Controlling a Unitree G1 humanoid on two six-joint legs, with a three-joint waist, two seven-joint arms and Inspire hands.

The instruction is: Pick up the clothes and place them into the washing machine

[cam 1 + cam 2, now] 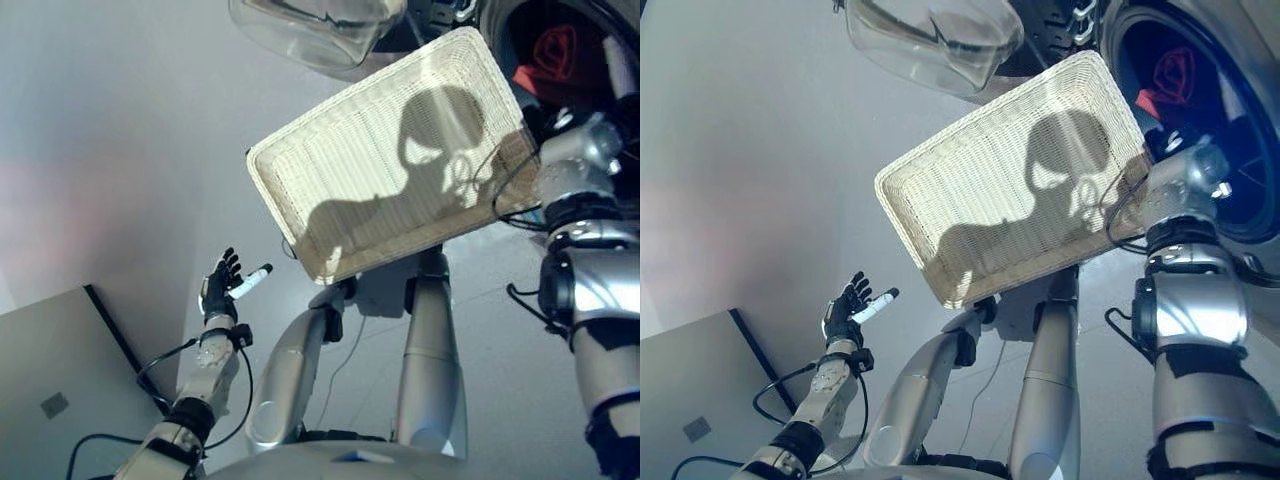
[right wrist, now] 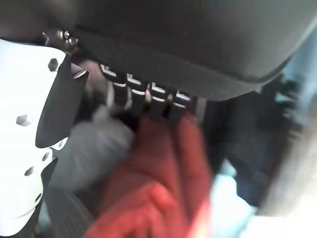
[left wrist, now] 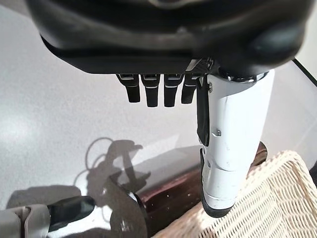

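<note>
The left hand [image 1: 220,283] holds nothing and hangs with straight fingers over bare floor, clear of the basket [image 1: 940,215] rim; the right hand [image 2: 148,99] reaches into the washing machine [image 1: 1230,130] toward red clothes [image 1: 1172,72], and whether it grips them cannot be told.

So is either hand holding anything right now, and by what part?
The left hand is open and holds nothing. The right hand is among the red clothes in the washing machine; whether it grips them cannot be told.
</note>
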